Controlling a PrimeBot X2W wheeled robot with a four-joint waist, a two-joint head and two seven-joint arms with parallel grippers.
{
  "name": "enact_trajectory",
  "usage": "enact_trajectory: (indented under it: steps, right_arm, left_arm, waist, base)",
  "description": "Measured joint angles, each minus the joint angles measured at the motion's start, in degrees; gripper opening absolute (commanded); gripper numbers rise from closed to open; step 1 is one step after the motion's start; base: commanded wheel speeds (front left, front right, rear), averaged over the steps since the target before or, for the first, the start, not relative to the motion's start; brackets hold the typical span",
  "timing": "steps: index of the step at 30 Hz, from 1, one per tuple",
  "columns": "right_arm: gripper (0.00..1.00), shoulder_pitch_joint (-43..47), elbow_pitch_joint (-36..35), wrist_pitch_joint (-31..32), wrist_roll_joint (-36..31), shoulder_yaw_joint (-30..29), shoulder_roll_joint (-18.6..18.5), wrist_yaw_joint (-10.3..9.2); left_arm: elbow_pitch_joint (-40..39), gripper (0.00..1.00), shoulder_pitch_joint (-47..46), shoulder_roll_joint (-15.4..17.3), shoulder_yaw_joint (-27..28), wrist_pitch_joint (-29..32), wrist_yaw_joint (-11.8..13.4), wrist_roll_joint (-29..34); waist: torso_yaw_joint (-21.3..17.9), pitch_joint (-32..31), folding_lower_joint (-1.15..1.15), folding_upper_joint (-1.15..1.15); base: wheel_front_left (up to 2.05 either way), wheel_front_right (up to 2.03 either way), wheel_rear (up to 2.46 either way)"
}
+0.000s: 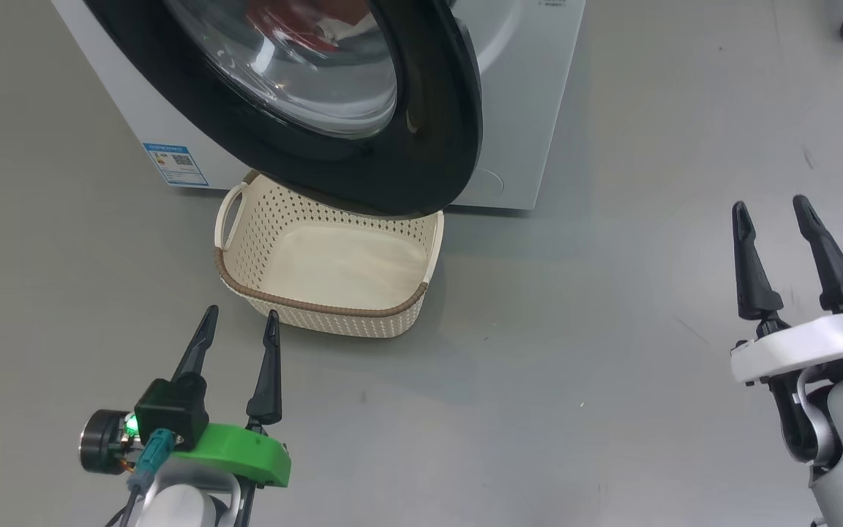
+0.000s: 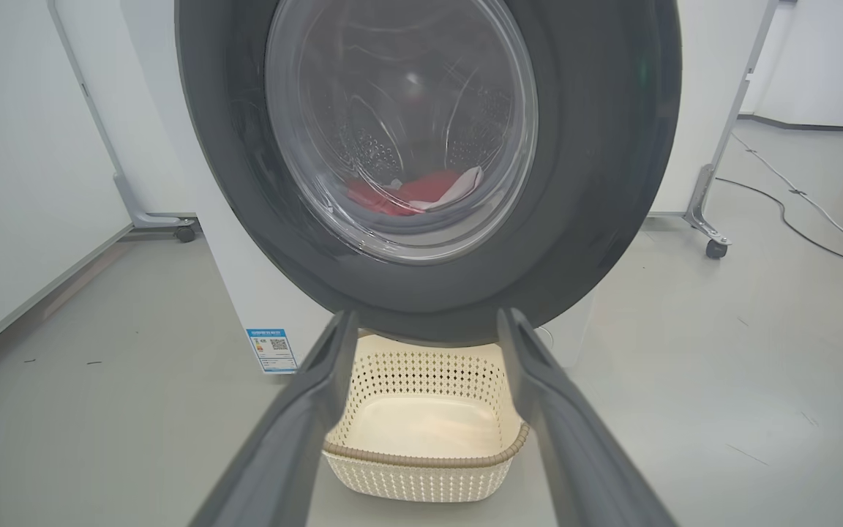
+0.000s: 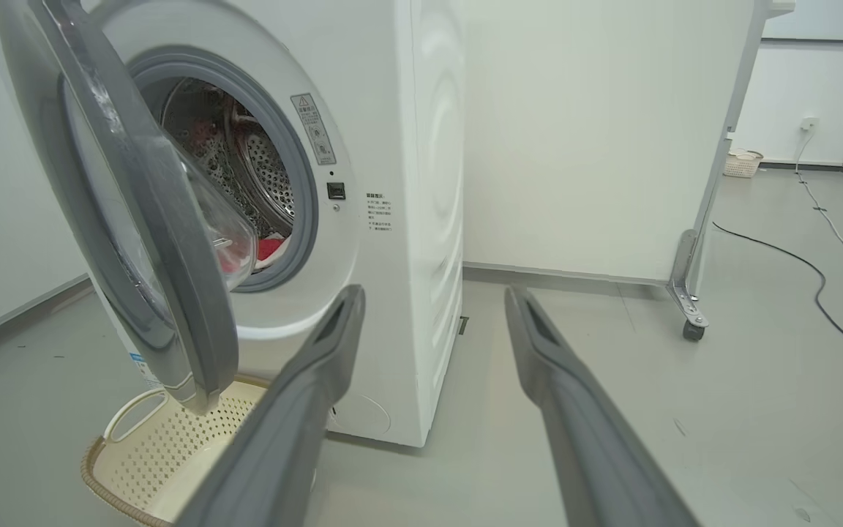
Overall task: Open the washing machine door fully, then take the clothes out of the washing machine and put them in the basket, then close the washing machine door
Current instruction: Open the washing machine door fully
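We see the washing machine (image 1: 531, 95) standing on the grey floor (image 1: 582, 337). The washing machine door (image 1: 429, 146) hangs partly open, swung out from the machine's front. In the right wrist view a gap shows between the door and the grey seal ring (image 3: 308, 212), and through it we make out the perforated steel drum (image 3: 268, 157). The clothes (image 2: 421, 192), red with a bit of white, lie at the bottom of the drum inside the washing machine; in the left wrist view we see them through the door's glass window.

The basket (image 1: 319, 304) sits on the floor just in front of the washing machine, beneath the door, whose lower rim overhangs the basket's far side. Its cream bottom shows bare. A blue sticker (image 1: 176, 163) sits low on the washing machine's front.

The left end effector (image 1: 241, 315) hovers in front of the washing machine, just on the near side of the basket, its two dark fingers spread apart and pointing toward the machine. The right end effector (image 1: 770, 205) is off to the washing machine's right, well apart from the door and the basket, and its fingers are likewise spread open over the floor.
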Motion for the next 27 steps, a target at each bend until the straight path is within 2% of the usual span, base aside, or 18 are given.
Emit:
enact_trajectory:
  steps: [12,17,27]
  right_arm:
    - [1.00,-12.61,-2.37,4.91,-0.63,0.38,-4.42,4.26]
    - [1.00,-17.09,-2.41,7.97,8.83,-2.93,-1.03,5.23]
    - [1.00,-26.40,-0.13,15.92,20.69,-6.78,1.70,5.73]
  left_arm:
    - [-1.19,1.00,-2.25,-0.01,-2.76,-0.01,0.01,0.00]
    - [-1.90,1.00,-3.79,-0.01,-4.32,-0.01,0.09,-0.20]
    - [-2.65,1.00,-6.70,-0.03,-6.39,-0.01,0.58,-1.97]
  waist:
    - [1.61,4.92,0.00,0.00]
    - [2.78,7.32,0.00,0.00]
    - [5.75,11.68,0.00,0.00]
  base:
    - [0.00,0.00,0.00]
    - [0.00,0.00,0.00]
    - [0.00,0.00,0.00]
